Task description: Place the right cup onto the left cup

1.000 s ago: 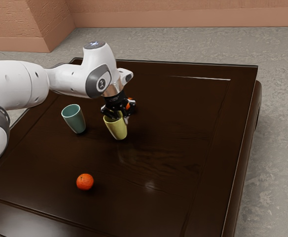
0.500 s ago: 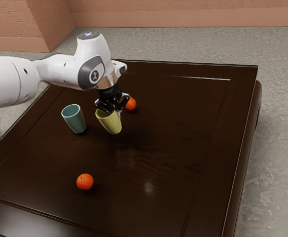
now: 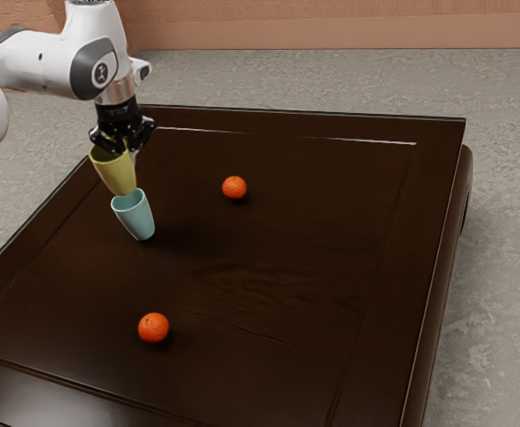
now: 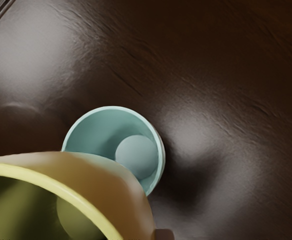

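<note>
Nearest you, in the lower left of the exterior view, a small round orange fruit (image 3: pixel 153 327) sits on the dark, glossy wooden desk (image 3: pixel 331 267), well apart from the cups. Beyond it, left of the frame's centre, your target, the smooth teal cup (image 3: pixel 136 219), stands on the desk with its mouth open upward. Just above it, toward the upper left, the tapered yellow-green cup (image 3: pixel 117 173) hangs off the desk, its base close to the teal rim; you can't tell whether they touch. Your black two-finger gripper (image 3: pixel 123 145) is closed on its upper edge. Farther back, near the upper middle, lies a second orange fruit (image 3: pixel 234 188).

You appear to be in the aligning step, with the lift done and the placing still to do. In the wrist view, the held cup covers only part of the teal opening, so check the centring first, then lower it straight in and let go once it seats. Come down off-centre and you could catch the rim and tip the teal cup.
</note>
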`<state>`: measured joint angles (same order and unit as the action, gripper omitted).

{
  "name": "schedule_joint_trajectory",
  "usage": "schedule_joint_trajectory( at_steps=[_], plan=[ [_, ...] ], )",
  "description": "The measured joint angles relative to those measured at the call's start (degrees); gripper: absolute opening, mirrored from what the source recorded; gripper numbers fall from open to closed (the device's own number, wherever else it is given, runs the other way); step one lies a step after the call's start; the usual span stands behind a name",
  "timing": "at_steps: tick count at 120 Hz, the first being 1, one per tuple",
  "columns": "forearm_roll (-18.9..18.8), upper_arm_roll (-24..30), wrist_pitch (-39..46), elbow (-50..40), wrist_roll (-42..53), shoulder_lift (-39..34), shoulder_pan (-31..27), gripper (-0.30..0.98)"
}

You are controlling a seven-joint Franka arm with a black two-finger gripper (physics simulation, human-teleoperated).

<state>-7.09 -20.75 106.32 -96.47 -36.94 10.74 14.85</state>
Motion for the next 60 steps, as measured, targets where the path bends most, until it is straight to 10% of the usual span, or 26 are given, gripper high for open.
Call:
schedule_joint_trajectory(
  at_steps=[60],
  plan=[
    [0.3, 0.7, -1.6, 4.3, -0.9, 6.6, -3.2, -0.09]
  ],
)
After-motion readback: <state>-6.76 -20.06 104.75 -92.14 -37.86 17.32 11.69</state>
